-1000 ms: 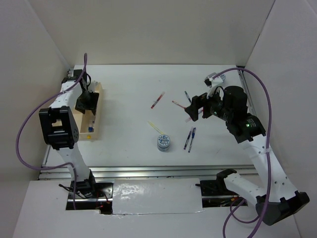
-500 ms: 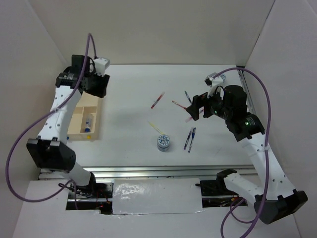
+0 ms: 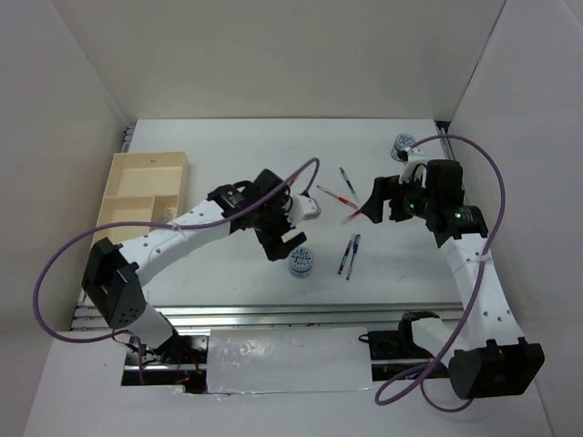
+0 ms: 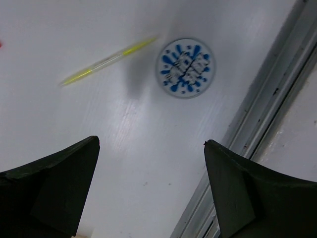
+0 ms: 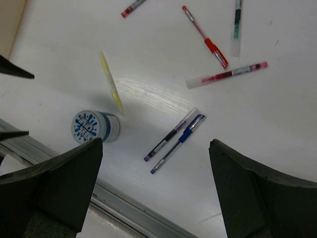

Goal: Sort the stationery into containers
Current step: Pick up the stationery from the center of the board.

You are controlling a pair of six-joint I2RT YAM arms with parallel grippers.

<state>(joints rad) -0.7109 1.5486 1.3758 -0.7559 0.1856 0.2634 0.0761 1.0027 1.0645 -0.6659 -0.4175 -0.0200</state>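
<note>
Left gripper hangs wide open and empty just above the tub, with the yellow pen beside it. I'd say it's lined up for a grab at the tub. Right gripper has its jaws spread too and holds nothing. It hovers over the scattered pens, likely choosing a target. Tray sits far left, well apart from it all, so everything needs carrying across. Count: seven pens on the table, three red, three dark, one yellow. Two tubs, the second in the far right corner. One tray.
</note>
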